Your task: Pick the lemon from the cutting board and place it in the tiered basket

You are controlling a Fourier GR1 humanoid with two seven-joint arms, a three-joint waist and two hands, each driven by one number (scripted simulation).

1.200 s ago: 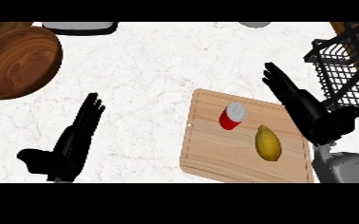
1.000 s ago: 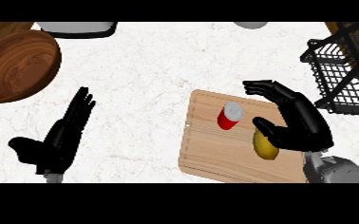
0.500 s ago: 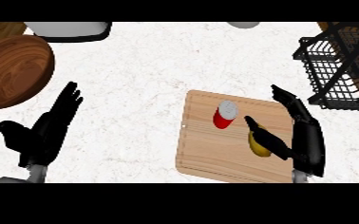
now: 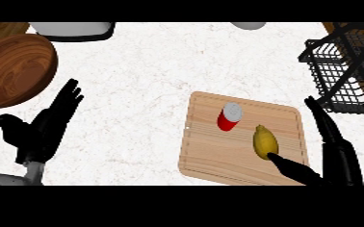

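The left hand, black-fingered on its grey forearm, rests well to the left of the pale wooden cutting board, fingers straight and pointing up, holding nothing. Above it, at the far left of the view, sits a round dark wooden bowl.

On the board, left of centre, stands a small red can with a silvery top. Just right of it and a little nearer the robot lies the yellow oval lemon, its long axis running roughly up and down the view, smooth-skinned, with a slightly pointed upper end. It looks apart from the can, though not by much.

The right hand is at the board's lower right corner, spread wide: the thumb reaches in under the lemon's near end and seems to touch or nearly touch it, while the straight fingers stand off to the lemon's right. Nothing is gripped.

To close well, I judge the hand should bring its fingers in across the lemon's short width, keeping clear of the can, so the rounded fruit does not roll away.

The black wire tiered basket stands beyond the board's upper right corner.
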